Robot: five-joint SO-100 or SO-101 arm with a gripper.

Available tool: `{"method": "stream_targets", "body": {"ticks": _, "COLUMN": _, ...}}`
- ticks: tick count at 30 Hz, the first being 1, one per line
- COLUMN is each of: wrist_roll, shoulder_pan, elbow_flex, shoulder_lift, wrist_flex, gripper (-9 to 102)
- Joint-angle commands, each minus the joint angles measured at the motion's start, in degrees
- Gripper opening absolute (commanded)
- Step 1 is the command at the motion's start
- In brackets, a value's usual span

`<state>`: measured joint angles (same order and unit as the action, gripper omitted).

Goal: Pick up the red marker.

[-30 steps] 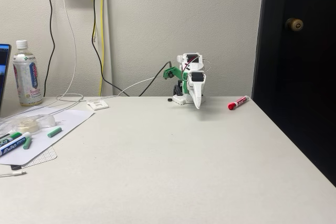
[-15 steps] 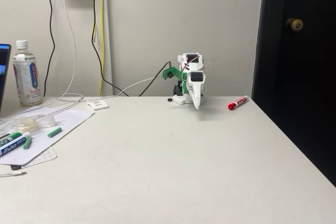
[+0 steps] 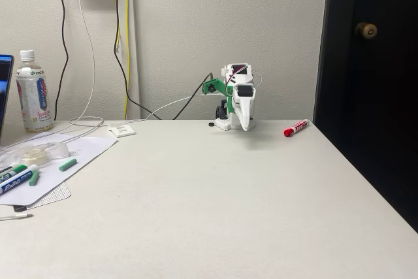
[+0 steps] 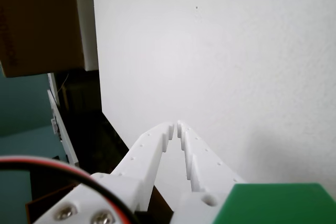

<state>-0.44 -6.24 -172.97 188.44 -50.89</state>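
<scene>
Since the earlier frames the claw has been lifted slightly and drawn back toward the arm's base; the red marker has not shifted. The red marker [image 3: 296, 128] is seen lying flat near the far right corner of the desk [image 3: 215, 207], close to its right edge, red cap end toward the camera and left, long axis angled up toward the far right in the fixed view. It is untouched and sits apart from the claw [image 3: 245, 127], which hangs tip-down at the desk's far edge, to the marker's left in that view. In the wrist view the claw [image 4: 175, 127] is shown pressed nearly together, only a thin slit between the fingertips, with nothing held. A swing rightward and an opening across the barrel's short width is judged to be needed. Green- and blue-capped markers [image 3: 16, 178] are noted at the left edge.
</scene>
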Motion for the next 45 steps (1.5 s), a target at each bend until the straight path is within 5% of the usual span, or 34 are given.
{"method": "stream_targets", "body": {"ticks": 1, "wrist_roll": -1.0, "shoulder_pan": 0.1, "elbow_flex": 5.5, "shoulder_lift": 0.3, "wrist_flex": -1.8, "gripper": 0}}
{"method": "stream_targets", "body": {"ticks": 18, "wrist_roll": -5.2, "shoulder_pan": 0.6, "elbow_flex": 20.8, "shoulder_lift": -0.9, "wrist_flex": -10.9, "gripper": 0}}
{"method": "stream_targets", "body": {"ticks": 35, "wrist_roll": -10.5, "shoulder_pan": 0.8, "elbow_flex": 57.8, "shoulder_lift": -23.6, "wrist_flex": -27.1, "gripper": 0}}
{"method": "stream_targets", "body": {"ticks": 45, "wrist_roll": -21.5, "shoulder_pan": -4.6, "elbow_flex": 68.7, "shoulder_lift": -25.7, "wrist_flex": -32.7, "gripper": 0}}
